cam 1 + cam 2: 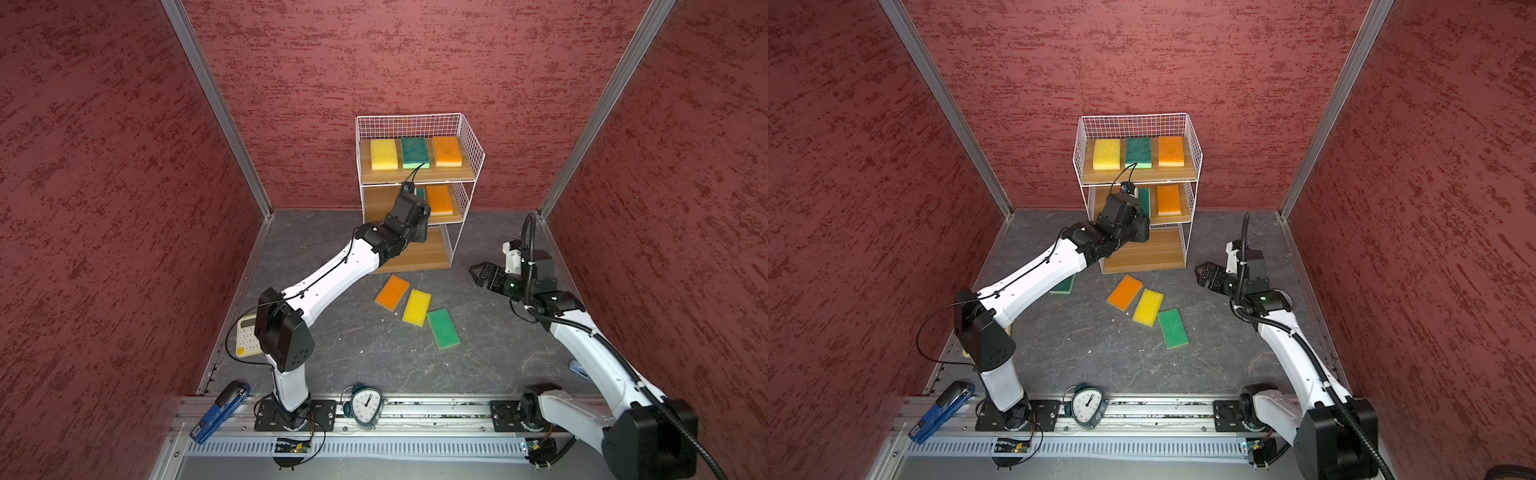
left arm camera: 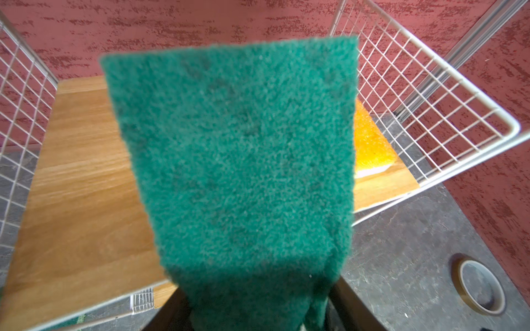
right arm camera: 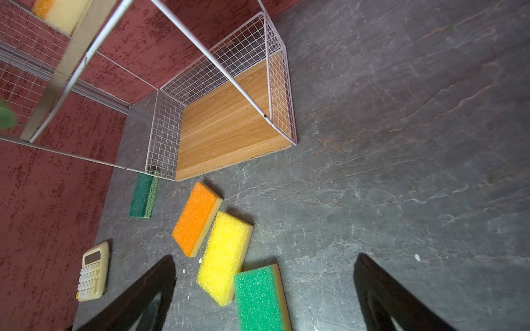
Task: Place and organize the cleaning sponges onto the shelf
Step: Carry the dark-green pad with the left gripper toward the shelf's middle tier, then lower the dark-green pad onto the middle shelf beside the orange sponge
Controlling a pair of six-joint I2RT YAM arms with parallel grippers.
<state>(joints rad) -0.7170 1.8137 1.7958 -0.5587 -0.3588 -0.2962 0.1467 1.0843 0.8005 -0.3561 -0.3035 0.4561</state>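
On my screen the dark green sponge (image 2: 243, 157) shows a coarse, fuzzy, matt scouring fibre. The yellow sponge (image 3: 223, 255), at six o'clock from the shelf (image 1: 407, 126), is open-pored foam, as is the orange sponge (image 3: 196, 217) beside it. I read the shelf frame as thin white-coated wire, and its boards (image 2: 80, 177) as smooth wood grain with a faint sheen. The bench (image 3: 401, 143) looks like matt grey stone with pale veins. The calculator (image 3: 93, 272), at nine o'clock on the bench, is smooth cream plastic.
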